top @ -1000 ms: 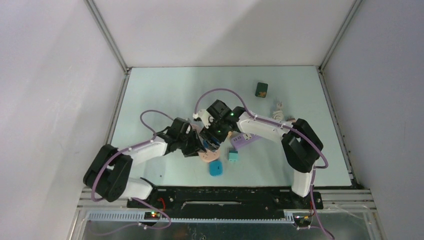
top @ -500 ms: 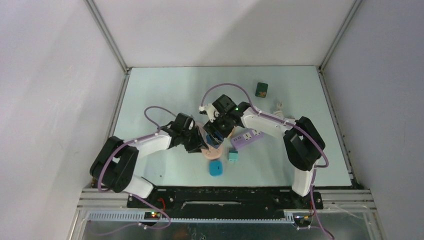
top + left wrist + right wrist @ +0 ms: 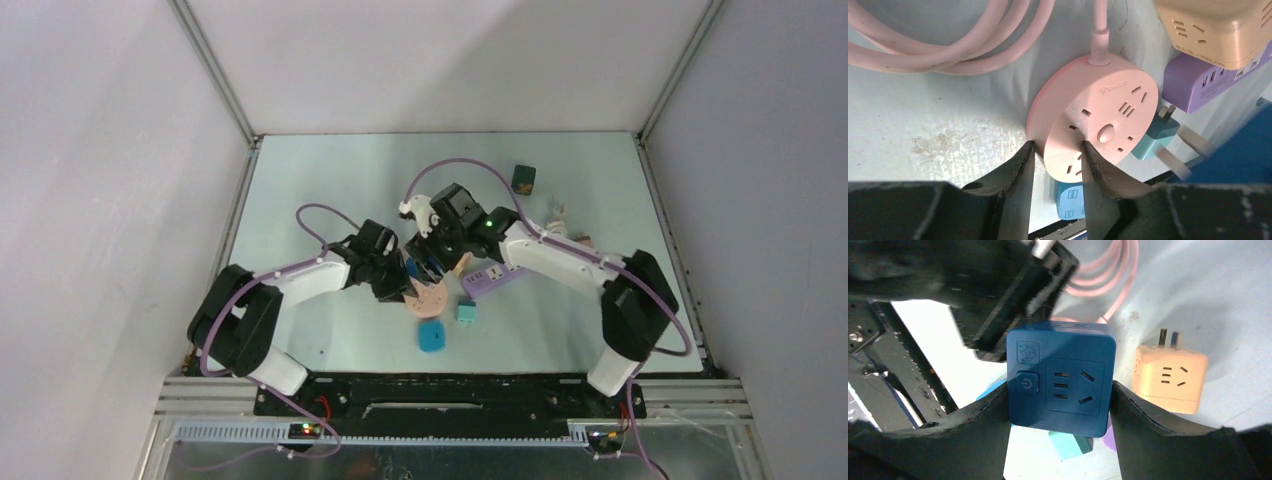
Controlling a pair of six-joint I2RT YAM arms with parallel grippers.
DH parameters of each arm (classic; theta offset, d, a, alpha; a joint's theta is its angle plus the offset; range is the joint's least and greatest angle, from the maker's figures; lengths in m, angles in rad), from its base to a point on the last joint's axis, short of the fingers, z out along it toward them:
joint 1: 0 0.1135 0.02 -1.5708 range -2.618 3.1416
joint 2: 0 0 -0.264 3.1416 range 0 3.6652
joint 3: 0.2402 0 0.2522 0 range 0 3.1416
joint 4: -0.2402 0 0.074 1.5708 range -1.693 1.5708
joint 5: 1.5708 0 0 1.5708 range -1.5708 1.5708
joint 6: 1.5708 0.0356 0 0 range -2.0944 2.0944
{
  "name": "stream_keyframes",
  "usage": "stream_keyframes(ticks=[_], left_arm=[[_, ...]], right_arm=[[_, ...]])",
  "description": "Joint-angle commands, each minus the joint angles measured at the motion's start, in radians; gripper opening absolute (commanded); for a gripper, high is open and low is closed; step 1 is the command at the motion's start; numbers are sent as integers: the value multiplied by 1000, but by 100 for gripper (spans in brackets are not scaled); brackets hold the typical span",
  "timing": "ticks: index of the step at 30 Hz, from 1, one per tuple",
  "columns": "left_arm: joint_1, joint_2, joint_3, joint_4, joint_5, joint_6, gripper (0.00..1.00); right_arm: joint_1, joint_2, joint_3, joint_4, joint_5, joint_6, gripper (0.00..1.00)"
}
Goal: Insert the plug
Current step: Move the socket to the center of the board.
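While a round pink socket (image 3: 1108,115) is pinched by the left gripper (image 3: 1058,150), a dark-blue cube plug (image 3: 1060,377) is clamped by the right gripper (image 3: 1059,389).

one each: navy cube (image 3: 1060,377), orange cube (image 3: 1170,380), green cube (image 3: 522,179) at 1 o'clock, pink round socket (image 3: 1098,120), purple strip (image 3: 1208,82), teal plug (image 3: 1155,140), blue block (image 3: 432,336).

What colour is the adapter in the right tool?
The adapter is dark blue, best seen in the right wrist view.

left tool (image 3: 1057,150) pinching rim of pink round socket (image 3: 1108,110), teal plug (image 3: 1157,137) beside it, blue adapter (image 3: 1238,150) at right
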Motion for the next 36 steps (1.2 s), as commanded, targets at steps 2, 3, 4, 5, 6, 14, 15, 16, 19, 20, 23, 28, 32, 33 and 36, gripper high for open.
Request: stream_keyframes(ticks=[2, 3, 4, 5, 6, 14, 15, 16, 19, 20, 23, 28, 32, 33, 36], left_arm=[[-10, 75, -38, -107, -173, 48, 33], [-11, 73, -35, -108, -175, 49, 32], [-11, 69, -31, -105, -176, 51, 33], [-11, 63, -27, -104, -176, 53, 33], [-11, 50, -25, -103, -176, 55, 33], [-11, -145, 43, -82, -165, 127, 42], [-11, -167, 57, -82, -159, 137, 44], [-10, -189, 68, -78, -153, 147, 47], [-11, -240, 97, -44, -118, 176, 52], [-11, -247, 104, -27, -97, 187, 53], [-11, -227, 146, 8, -30, 207, 54], [-47, -65, 317, 29, 84, 219, 51], [-120, 142, 536, -15, 151, 241, 42], [-137, 197, 589, -25, 165, 242, 41], [-177, 344, 719, -37, 190, 235, 39]], right_arm=[[53, -136, -48, 135, 42, -43, 0], [54, -136, -53, 132, 42, -36, 0], [51, -135, -54, 127, 45, -28, 0], [47, -136, -54, 123, 52, -19, 0], [38, -140, -54, 120, 55, -11, 0], [-106, -228, -54, 73, 28, 103, 0], [-125, -243, -54, 62, 23, 117, 0], [-141, -256, -56, 52, 18, 129, 0], [-188, -297, -66, 29, 24, 163, 0], [-210, -312, -71, 23, 31, 174, 0], [-260, -368, -97, 23, 87, 237, 0], [-303, -490, -147, 6, 302, 341, 0], [-338, -554, -164, -57, 378, 378, 0], [-354, -564, -166, -81, 376, 388, 0], [-405, -590, -186, -128, 348, 422, 0]])
